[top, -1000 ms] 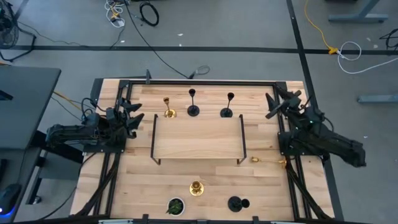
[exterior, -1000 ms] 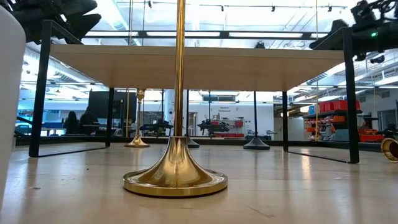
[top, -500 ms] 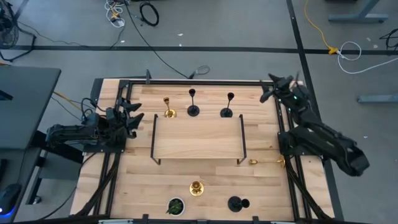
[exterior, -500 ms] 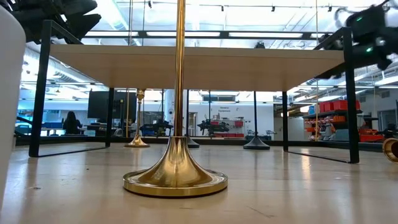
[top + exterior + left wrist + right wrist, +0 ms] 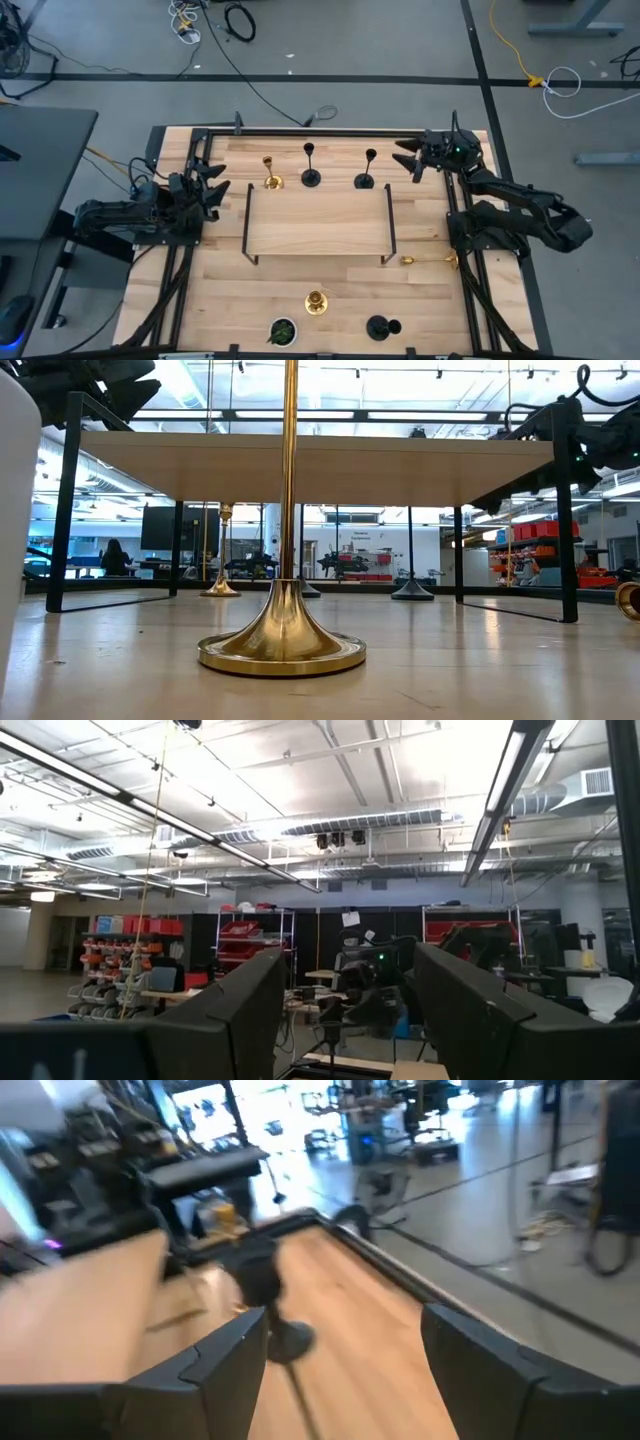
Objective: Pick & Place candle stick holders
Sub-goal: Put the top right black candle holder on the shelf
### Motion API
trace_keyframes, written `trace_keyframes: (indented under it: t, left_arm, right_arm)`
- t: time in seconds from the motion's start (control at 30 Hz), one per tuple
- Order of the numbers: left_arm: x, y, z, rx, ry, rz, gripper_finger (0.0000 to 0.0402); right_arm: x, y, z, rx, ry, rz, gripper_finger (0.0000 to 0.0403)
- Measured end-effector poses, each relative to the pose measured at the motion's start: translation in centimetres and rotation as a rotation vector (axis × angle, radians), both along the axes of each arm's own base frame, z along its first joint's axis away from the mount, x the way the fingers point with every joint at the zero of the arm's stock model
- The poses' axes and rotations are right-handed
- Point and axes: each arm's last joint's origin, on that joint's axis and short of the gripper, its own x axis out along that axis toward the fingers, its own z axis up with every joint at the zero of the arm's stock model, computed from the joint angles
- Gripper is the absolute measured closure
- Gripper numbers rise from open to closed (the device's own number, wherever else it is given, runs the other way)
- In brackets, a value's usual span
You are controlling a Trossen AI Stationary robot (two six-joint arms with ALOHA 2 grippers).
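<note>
Black candle stick holder (image 5: 367, 172) stands upright at the counter's (image 5: 320, 285) far edge, behind the wooden riser (image 5: 318, 226). Right pincer (image 5: 411, 162), fingers wide and empty, hovers just beside it. Left pincer (image 5: 216, 186), also wide, waits at the counter's left side.

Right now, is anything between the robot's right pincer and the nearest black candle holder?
No. In the high view, only bare wooden table lies between the open right pincer and the matte black round-based candle holder.
</note>
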Motion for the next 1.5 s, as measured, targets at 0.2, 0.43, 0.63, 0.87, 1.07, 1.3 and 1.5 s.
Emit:
trace_keyframes:
  t: [0.2,0.43,0.63,0.87,1.07,1.3,1.5]
  left_arm:
    - [0.0,0.0,0.0,-0.002,0.0,0.003,0.0179]
    - [0.0,0.0,0.0,-0.002,0.005,0.003,0.0179]
    - [0.0,0.0,-0.1,-0.005,0.006,0.008,0.0179]
    - [0.0,0.0,-0.1,-0.005,0.007,0.01,0.0179]
    - [0.0,0.0,-0.1,-0.005,0.007,0.01,0.0179]
    - [0.0,0.0,-0.1,-0.005,0.007,0.01,0.0179]
    - [0.0,0.0,-0.1,-0.005,0.007,0.01,0.0179]
  right_arm:
    - [0.6,0.4,0.0,0.05,-0.008,-0.024,0.0138]
    - [1.4,0.8,-0.4,0.025,0.028,-0.026,0.0138]
    - [2.9,1.3,-2.0,-0.042,0.164,-0.08,0.0138]
    - [4.4,1.6,-3.2,-0.058,0.197,-0.035,0.0138]
    - [5.6,1.7,-4.2,-0.08,0.202,-0.032,0.0138]
    - [6.4,1.7,-4.5,-0.111,0.151,-0.013,0.0138]
    - [6.4,1.6,-4.2,-0.146,0.14,-0.053,0.0138]
